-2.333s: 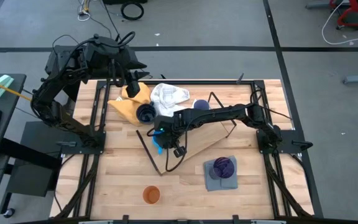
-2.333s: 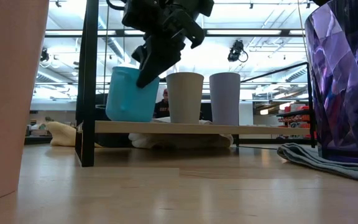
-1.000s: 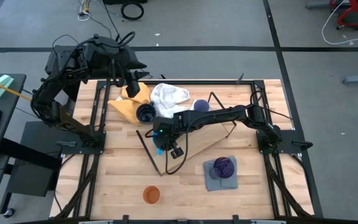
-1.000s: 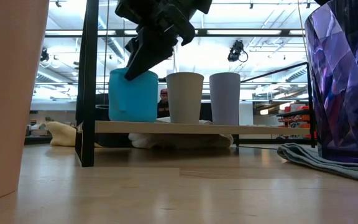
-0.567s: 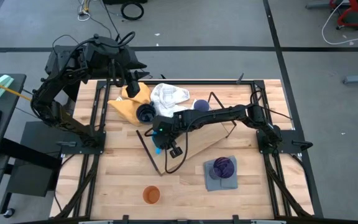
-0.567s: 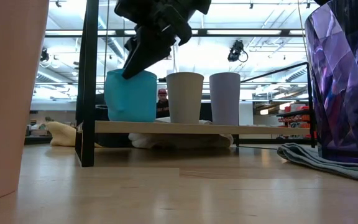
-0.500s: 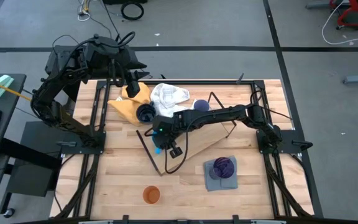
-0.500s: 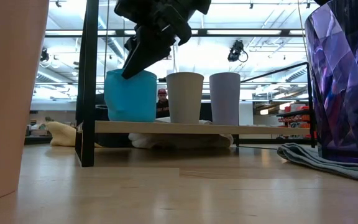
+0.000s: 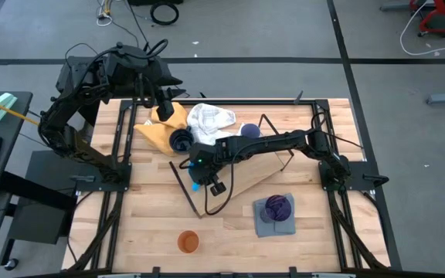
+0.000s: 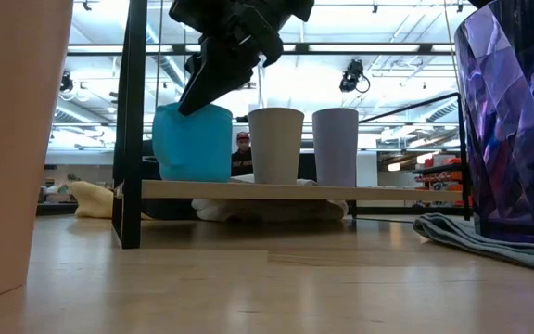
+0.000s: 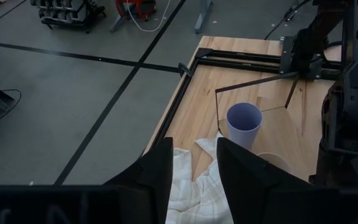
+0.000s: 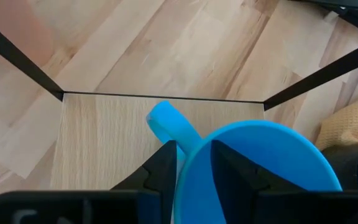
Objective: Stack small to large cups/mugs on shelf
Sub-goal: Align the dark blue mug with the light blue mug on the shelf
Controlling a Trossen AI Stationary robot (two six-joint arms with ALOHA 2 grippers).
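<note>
While the bright blue mug [image 10: 191, 142] sits at the left of the shelf [image 10: 276, 190] beside the beige cup [image 10: 275, 145], the right gripper [image 12: 193, 163] has let go of its rim, fingers parted on either side; the left gripper [image 11: 191, 163], upper left overhead, hangs narrowly parted

Blue mug [image 10: 192, 142], beige cup [image 10: 275, 145], lavender cup [image 10: 336, 147] upright in row on shelf [image 10: 276, 190].

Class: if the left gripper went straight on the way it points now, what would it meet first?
Probably the white cloth, which lies just ahead between the left gripper's fingers; the lavender cup stands further on. Depth is uncertain.
</note>
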